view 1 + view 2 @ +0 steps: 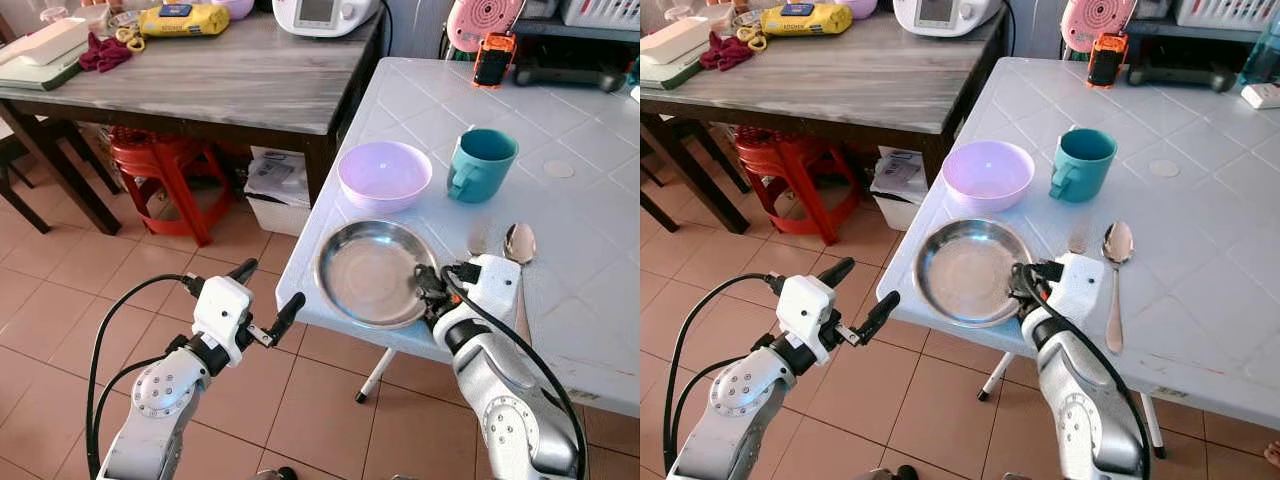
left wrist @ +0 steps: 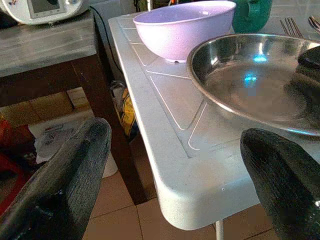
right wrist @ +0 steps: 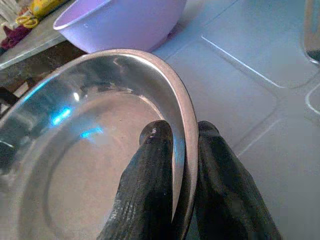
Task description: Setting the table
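Pinching the steel plate rim, right tool seems fully clamped; left tool gapes wide.

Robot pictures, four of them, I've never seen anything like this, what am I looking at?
A humanoid robot is setting a white table. Two pictures come from its head camera, looking down; the other two from cameras on its wrists. On the table lie a steel plate, a lilac bowl, a teal mug and a spoon. The right gripper pinches the plate's rim between its black fingers. The left gripper hangs open beside the table's edge, holding nothing.
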Tool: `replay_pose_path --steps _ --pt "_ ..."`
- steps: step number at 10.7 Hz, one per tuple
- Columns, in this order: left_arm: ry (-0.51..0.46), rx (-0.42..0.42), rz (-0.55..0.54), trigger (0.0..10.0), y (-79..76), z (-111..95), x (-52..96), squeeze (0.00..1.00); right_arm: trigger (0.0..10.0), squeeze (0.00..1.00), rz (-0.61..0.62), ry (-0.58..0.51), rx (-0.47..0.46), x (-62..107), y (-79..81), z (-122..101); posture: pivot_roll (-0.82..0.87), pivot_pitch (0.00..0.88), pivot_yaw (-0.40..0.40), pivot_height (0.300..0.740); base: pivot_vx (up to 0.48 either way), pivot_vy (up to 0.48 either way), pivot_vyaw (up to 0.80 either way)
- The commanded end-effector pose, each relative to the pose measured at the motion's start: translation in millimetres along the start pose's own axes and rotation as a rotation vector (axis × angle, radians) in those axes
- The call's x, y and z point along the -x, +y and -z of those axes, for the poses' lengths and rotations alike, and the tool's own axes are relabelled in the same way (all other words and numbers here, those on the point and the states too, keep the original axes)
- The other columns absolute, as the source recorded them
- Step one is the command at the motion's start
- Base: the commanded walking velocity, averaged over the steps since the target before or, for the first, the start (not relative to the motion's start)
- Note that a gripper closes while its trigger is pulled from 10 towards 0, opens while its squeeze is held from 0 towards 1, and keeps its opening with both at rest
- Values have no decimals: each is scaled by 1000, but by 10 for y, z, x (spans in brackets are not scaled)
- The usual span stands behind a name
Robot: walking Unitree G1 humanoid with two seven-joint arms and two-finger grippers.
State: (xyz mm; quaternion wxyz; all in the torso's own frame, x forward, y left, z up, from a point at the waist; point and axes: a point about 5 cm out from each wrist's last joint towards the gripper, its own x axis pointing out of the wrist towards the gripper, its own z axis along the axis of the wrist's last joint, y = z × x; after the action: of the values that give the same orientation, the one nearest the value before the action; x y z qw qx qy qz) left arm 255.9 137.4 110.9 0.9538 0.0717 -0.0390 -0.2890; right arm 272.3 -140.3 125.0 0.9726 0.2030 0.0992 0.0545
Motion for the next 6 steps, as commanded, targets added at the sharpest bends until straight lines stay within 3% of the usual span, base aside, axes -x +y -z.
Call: replay_pose_path --steps 1,4,6 --pt "5 -15 14 10000 29 -2 32 0 0 0 29 93 -36 3 -44 166 -40 138 89 740 0 0 0" --pt "-30 30 153 10000 -29 -72 101 0 0 0 45 103 -32 11 -94 179 -44 134 88 740 0 0 0" --pt "-21 18 185 10000 10 -64 151 0 0 0 50 107 -28 13 -111 175 -48 132 87 740 0 0 0"
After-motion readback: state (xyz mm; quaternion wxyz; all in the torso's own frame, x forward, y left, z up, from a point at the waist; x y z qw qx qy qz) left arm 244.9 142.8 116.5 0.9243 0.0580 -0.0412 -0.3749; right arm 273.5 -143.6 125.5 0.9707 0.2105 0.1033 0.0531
